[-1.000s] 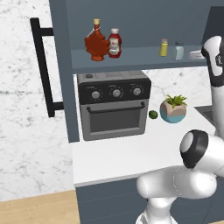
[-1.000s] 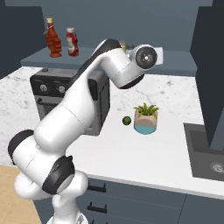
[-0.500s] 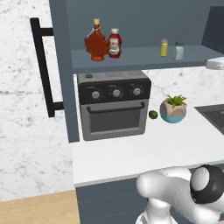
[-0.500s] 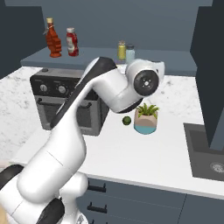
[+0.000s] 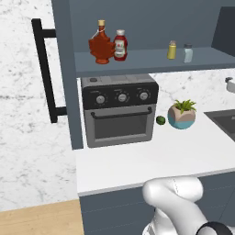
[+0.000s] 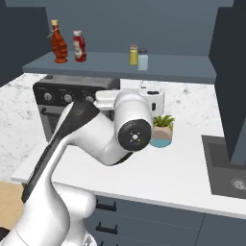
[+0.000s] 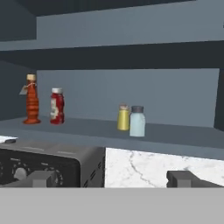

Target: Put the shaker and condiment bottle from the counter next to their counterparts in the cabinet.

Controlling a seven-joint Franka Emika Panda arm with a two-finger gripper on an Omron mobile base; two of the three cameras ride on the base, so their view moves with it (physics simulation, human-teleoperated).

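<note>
- Bottles on the dark blue-grey wall cabinet shelf (image 5: 151, 62): I count two. The maple-leaf-shaped red-brown bottle (image 5: 101, 43) stands at the shelf's left end, and the small red ketchup-style bottle with white cap (image 5: 120, 45) is just beside it.
- Shakers on that shelf: also two. The small yellow shaker (image 5: 171, 50) stands further right, with the pale blue-grey translucent shaker with grey cap (image 5: 188, 53) just beside it.
- Below the shelf, on the flat white countertop (image 5: 151, 158): one dark grey toaster oven with three knobs (image 5: 120, 110), one small green lime (image 5: 160, 120) and one potted green plant in a teal and tan bowl (image 5: 181, 114).
- One long black vertical bar handle (image 5: 44, 69) shows on the door left of the shelf.
- My white arm is folded below the shelf with its elbow forward; the gripper (image 7: 113, 178) points level at the shelf, fingers spread wide with nothing between them.
</note>
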